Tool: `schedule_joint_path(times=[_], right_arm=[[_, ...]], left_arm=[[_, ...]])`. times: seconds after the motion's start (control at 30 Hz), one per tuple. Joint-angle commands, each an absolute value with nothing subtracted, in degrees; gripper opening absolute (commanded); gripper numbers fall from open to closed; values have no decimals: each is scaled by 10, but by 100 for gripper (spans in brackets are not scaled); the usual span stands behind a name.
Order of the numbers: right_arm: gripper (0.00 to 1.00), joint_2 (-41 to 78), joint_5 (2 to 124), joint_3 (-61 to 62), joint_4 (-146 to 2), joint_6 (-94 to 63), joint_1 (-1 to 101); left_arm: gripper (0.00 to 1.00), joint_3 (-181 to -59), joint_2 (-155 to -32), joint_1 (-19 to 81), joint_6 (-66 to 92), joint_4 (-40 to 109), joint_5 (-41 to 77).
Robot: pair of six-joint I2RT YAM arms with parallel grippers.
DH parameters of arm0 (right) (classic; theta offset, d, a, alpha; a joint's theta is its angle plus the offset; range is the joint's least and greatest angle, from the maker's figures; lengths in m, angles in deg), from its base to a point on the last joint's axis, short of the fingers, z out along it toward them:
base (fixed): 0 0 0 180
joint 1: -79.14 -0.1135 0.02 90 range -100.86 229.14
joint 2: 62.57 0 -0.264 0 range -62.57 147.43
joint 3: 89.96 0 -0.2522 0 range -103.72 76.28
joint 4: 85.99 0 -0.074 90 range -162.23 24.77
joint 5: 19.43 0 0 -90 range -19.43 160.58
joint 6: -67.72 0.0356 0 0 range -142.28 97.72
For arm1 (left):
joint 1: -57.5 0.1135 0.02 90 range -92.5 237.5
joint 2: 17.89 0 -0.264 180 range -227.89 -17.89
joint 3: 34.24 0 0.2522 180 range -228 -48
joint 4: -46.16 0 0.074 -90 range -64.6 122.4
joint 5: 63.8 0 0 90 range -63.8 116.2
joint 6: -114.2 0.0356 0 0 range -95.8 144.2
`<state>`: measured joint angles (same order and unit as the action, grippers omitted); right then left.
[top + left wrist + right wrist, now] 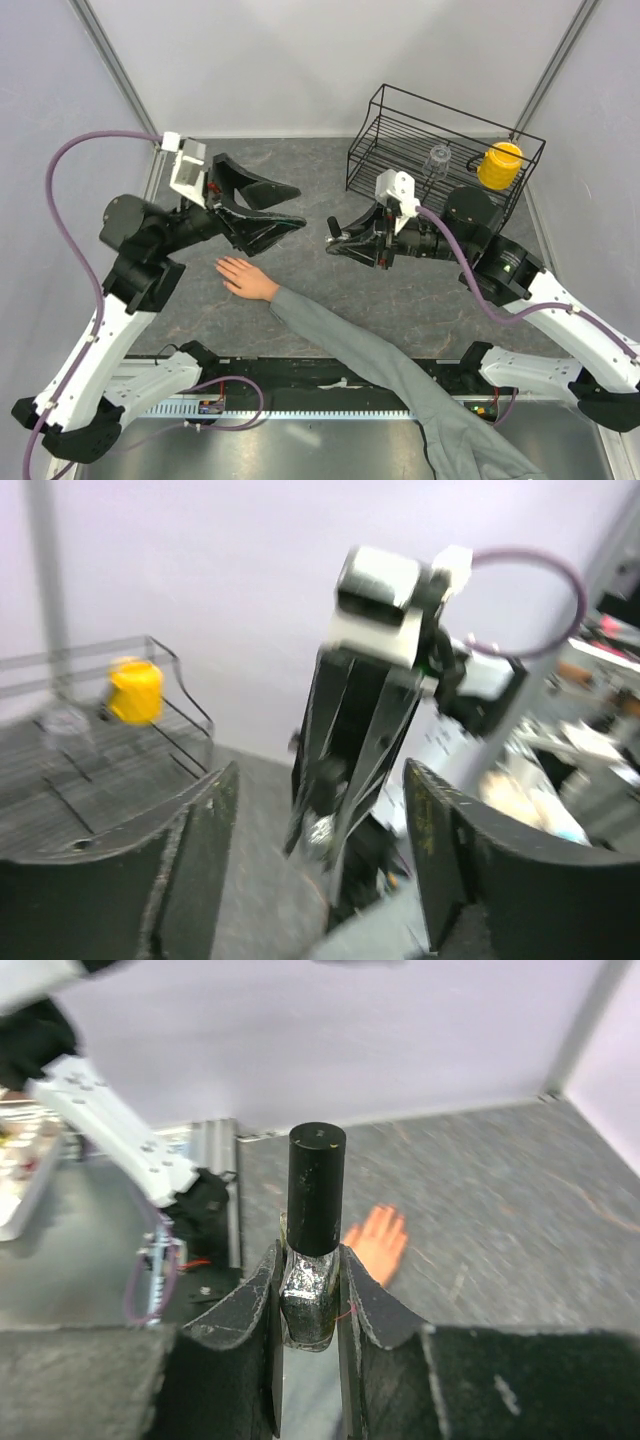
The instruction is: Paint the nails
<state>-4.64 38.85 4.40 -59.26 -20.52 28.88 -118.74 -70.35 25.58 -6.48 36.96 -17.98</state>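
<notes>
**Operator:** Which items are cut off or hard to read?

**Technician:** The grey sleeve (380,360) leads away from the hand (243,275) and is cut off at the bottom edge of the top view. The left wrist view is blurred throughout. The nails (223,264) sit at the finger ends of the hand. They are too small in the top view and too blurred in the right wrist view to show their condition.

**Operator:** Where is the hand?

**Technician:** It lies flat on the grey table (420,300), with its fingers pointing up-left in the top view.

**Operator:** Report the grippers.

**Technician:** The left gripper (298,207) is high above the table, well away from the hand. Its fingers are spread wide with nothing between them. The right gripper (333,240) is to the right of the hand and apart from it. Its fingers pinch the small dark bottle (316,1205) by the silvery lower body, and the black cap stands clear above the fingertips.

**Operator:** What else is present, and what obstructs?

**Technician:** A wire rack (400,120) stands well to the right of the hand, against the back wall. It holds a yellow cup (499,165) and a clear glass (438,158). In the right wrist view, the bottle cap overlaps one edge of the hand.
</notes>
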Motion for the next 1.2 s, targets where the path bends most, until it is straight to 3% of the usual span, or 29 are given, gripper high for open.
schedule_joint_path(times=[0.0, 0.2, 0.43, 0.53, 0.57, 0.63, 0.7, 0.73, 0.87, 0.9, 0.97, 1.07, 1.17], right_arm=[[0, -25, 498, 9, -576, -249, 289], [0, -14, 524, -3, -576, -248, 289], [0, -19, 532, 0, -582, -247, 288], [0, -19, 530, -1, -583, -244, 289], [0, -20, 529, -1, -584, -242, 289], [0, -22, 527, 0, -583, -240, 288], [0, -24, 520, 1, -585, -239, 289], [0, -26, 512, 3, -586, -239, 289], [0, -53, 342, 21, -616, -244, 289], [0, -59, 194, 30, -643, -206, 289], [0, -71, 84, 71, -812, -109, 289], [0, -75, 23, 90, -910, 22, 290], [0, -89, 75, 65, -772, -83, 290]], left_arm=[[67, -1179, -702, 210, -1, 345, 28], [65, -1185, -732, 106, 58, 338, 175], [64, -1192, -763, 72, 62, 312, 229], [54, -1190, -769, 71, 50, 306, 218], [50, -1189, -770, 71, 46, 308, 199], [29, -1190, -776, 71, 44, 310, 170], [2, -1192, -781, 72, 51, 317, 98], [2, -1193, -790, 73, 53, 322, 56], [2, -1215, -853, 100, -38, 436, -399], [2, -1212, -862, 100, -71, 479, -445], [2, -1200, -875, 105, -130, 594, -517], [2, -1230, -875, 126, -53, 502, -497], [2, -1272, -871, 168, 38, 352, -400]])
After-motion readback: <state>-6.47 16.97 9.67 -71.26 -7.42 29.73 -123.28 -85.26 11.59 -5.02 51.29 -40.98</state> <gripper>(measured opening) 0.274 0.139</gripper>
